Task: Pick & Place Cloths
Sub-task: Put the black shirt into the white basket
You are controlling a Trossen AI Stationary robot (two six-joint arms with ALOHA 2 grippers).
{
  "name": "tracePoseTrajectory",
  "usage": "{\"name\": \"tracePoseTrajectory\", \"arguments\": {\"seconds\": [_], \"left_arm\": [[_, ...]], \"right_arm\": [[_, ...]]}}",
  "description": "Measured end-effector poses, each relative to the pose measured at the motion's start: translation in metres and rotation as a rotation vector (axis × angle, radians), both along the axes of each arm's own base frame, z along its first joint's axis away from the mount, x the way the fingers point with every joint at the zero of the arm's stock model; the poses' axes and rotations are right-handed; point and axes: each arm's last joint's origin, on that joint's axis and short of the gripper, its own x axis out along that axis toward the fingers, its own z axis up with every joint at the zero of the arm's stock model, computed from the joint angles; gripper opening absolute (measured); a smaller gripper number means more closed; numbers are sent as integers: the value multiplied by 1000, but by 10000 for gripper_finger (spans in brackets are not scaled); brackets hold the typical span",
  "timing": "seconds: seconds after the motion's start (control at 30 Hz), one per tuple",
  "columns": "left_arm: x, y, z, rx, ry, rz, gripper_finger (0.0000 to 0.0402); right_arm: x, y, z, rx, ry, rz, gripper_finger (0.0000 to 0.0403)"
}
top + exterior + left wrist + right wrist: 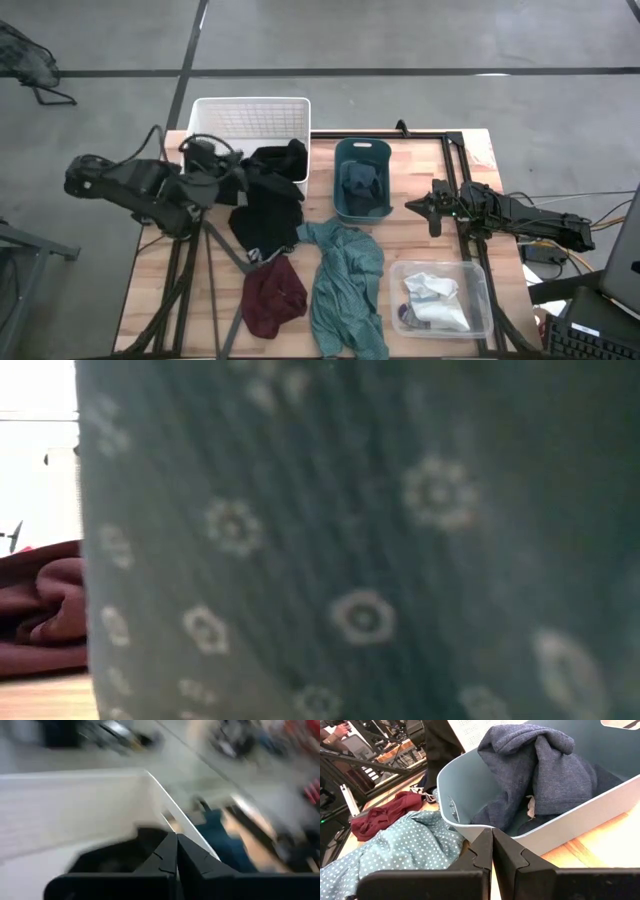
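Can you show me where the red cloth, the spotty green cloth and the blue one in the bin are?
maroon cloth [273, 296], high view, its middle.
teal green cloth [347, 285], high view, its middle.
dark navy cloth [540, 767], right wrist view, top fold.

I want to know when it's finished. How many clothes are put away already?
Done: a dark navy cloth lies in the teal plastic bin, small white cloths in the clear bin. In hand: nothing; the left gripper and right gripper are shut, empty. Left: black cloth, maroon cloth, teal green cloth.
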Motion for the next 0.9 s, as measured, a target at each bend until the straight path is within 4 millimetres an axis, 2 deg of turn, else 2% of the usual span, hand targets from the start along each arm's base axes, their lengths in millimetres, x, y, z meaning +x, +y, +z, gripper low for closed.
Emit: {"name": "tracePoseTrajectory", "arguments": {"seconds": [0.17, 0.33, 0.47, 0.57, 0.63, 0.73, 0.9], "left_arm": [[21, -10, -6, -39, 135, -276, 48], [41, -17, -17, -24, 243, -374, 99], [49, -20, -23, -34, 319, -405, 145], [55, -25, -26, -149, 310, -526, 169], [61, -30, -34, -238, 314, -569, 174], [64, -36, -57, -327, 411, -530, 175], [63, -33, -96, -406, 427, -258, 185]], "right_arm": [[0, 0, 0, 0, 0, 0, 8], [0, 0, 0, 0, 0, 0, 8], [0, 0, 0, 0, 0, 0, 8], [0, 0, 0, 0, 0, 0, 8], [0, 0, 0, 0, 0, 0, 8], [0, 0, 0, 0, 0, 0, 8], [0, 0, 0, 0, 0, 0, 8]]}}
